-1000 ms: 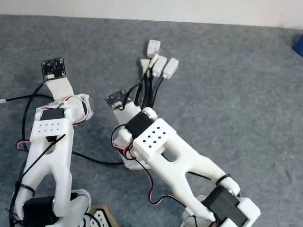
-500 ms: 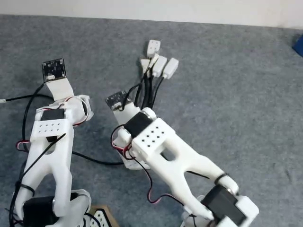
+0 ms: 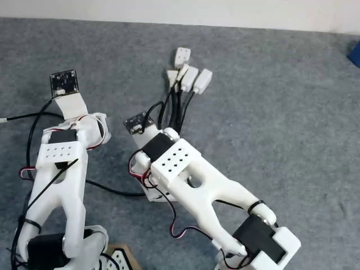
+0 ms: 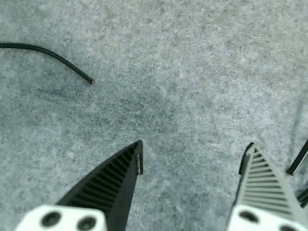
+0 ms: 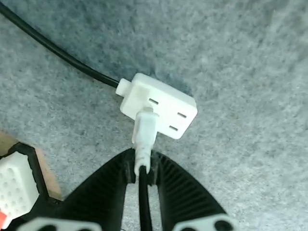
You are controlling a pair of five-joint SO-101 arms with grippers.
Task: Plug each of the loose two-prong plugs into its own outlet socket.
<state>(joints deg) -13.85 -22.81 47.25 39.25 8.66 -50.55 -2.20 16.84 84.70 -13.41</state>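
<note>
- Near edge of the bench (image 3: 292, 112): a wood-edged board (image 5: 14, 185) with a white perforated block on it, just beside my right claw.
- Right claw (image 5: 142, 166): closed on a white plug (image 5: 144, 130), gripping it at its tail end. The plug's black lead runs back between my fingers.
- The plug's nose is against the face of a white outlet block (image 5: 166, 106), at one of its slot pairs. I cannot see the prongs. One other slot pair on the block is bare.
- A black cord (image 5: 57, 53) leaves the block's end and runs off across the grey nap.
- Left claw (image 4: 192, 154): spread wide and holding nothing, over bare nap on the left side of the bench.
- A thin black wire (image 4: 48, 54) ends just beyond it.
- Toward the far edge, about mid-width: five connector ends (image 3: 188, 76), white, bunched close. Black leads trail back from the bunch toward my right arm.
</note>
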